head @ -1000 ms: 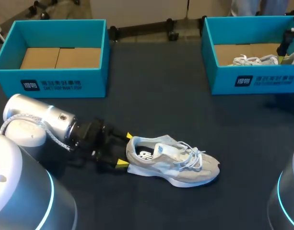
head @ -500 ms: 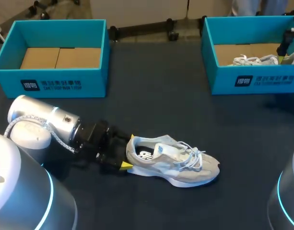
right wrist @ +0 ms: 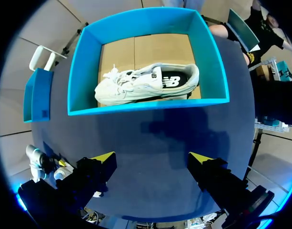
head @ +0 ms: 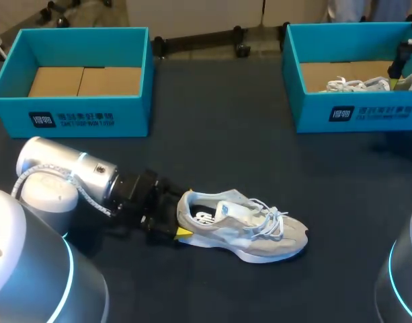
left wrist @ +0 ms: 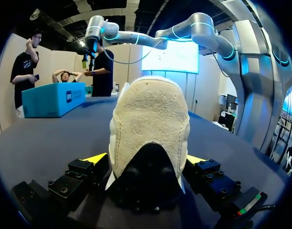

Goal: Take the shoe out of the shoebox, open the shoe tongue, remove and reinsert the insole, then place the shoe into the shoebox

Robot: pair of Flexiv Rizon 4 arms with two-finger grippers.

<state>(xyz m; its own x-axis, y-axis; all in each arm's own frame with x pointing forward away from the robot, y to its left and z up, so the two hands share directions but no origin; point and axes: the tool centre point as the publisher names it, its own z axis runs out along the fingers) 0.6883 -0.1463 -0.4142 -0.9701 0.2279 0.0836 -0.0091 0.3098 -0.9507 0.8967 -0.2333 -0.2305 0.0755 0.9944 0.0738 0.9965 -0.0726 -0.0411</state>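
The left gripper [left wrist: 146, 158] has its fingers wide to either side of the heel [left wrist: 149, 119]. The shoe [head: 242, 225] lies on the table [head: 259, 168], its long axis running straight ahead of them, toe farthest. The right gripper [right wrist: 151, 157], wide and empty, hangs well apart over the table, just short of the shoebox [right wrist: 148, 106].
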